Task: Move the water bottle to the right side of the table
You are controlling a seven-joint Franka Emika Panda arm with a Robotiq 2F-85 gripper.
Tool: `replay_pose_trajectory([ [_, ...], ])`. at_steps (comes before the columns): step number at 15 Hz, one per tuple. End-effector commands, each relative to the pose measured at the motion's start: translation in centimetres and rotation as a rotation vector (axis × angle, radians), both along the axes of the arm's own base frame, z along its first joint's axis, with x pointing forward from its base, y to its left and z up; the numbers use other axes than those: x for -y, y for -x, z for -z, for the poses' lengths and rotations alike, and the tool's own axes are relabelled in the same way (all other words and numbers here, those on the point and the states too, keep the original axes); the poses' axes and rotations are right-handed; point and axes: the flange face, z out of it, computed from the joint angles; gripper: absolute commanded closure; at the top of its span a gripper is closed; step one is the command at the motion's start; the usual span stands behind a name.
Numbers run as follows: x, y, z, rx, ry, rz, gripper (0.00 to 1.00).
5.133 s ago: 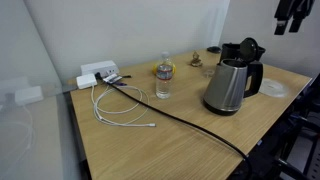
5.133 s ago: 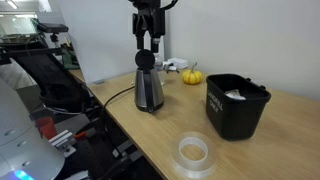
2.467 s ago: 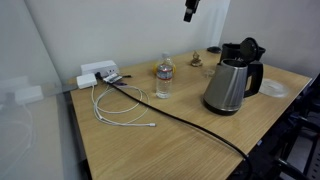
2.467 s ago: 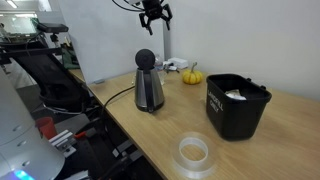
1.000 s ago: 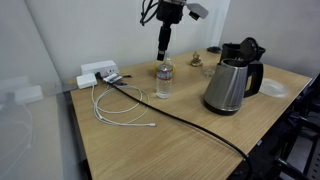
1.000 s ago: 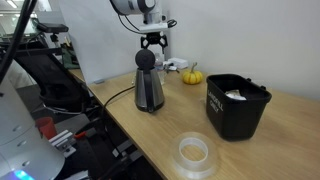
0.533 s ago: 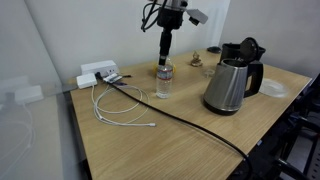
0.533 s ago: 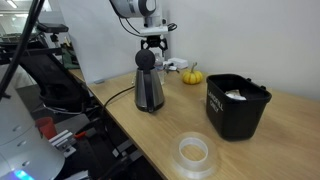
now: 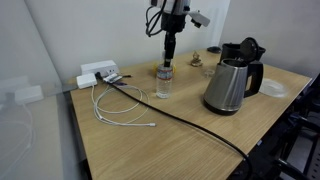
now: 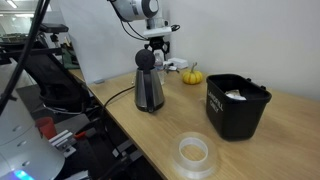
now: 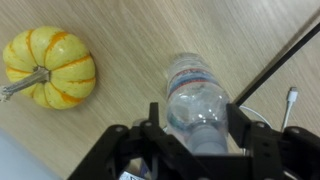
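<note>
The water bottle [image 9: 164,80], clear with a reddish-white label, stands upright on the tan wood table [image 9: 130,150] near its back edge. My gripper [image 9: 171,58] hangs straight above it, with its fingers down around the bottle's top. In the wrist view the bottle [image 11: 193,88] fills the space between the two black fingers of the gripper [image 11: 195,112], which is open and straddles its neck and shoulder. In an exterior view the gripper [image 10: 155,45] is behind the kettle and the bottle shows beside it.
A steel kettle [image 9: 230,80] stands to one side of the bottle, with a black cable [image 9: 190,125] running across the table. A white power strip [image 9: 98,73] and white cable [image 9: 120,105] lie nearby. A yellow pumpkin [image 11: 48,66], black bin [image 10: 237,105] and tape roll [image 10: 193,152] also sit here.
My gripper has come in from high up over the far side, moved over the bottle and lowered until its fingers straddle the bottle's top. The bottle has not moved.
</note>
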Motion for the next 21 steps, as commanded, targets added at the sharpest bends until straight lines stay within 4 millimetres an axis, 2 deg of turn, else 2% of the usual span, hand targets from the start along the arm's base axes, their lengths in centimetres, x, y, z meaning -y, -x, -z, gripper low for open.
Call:
replay_pose_trajectory([
  [1, 0.3, 0.0, 0.1, -0.011, 0.019, -0.003, 0.59],
  [5, 0.2, 0.1, -0.3, -0.014, 0.007, -0.011, 0.85],
  [7, 0.3, 0.1, -0.5, -0.016, 0.000, -0.008, 0.88],
  [10, 1.4, 0.4, -2.0, 0.009, 0.001, 0.020, 0.88],
  [14, 5.0, 1.1, -5.8, 0.088, -0.009, 0.101, 0.88],
  [17, 8.2, 2.7, -9.3, 0.157, -0.012, 0.191, 0.88],
  [21, 11.7, 5.3, -12.7, 0.263, 0.006, 0.376, 0.88],
])
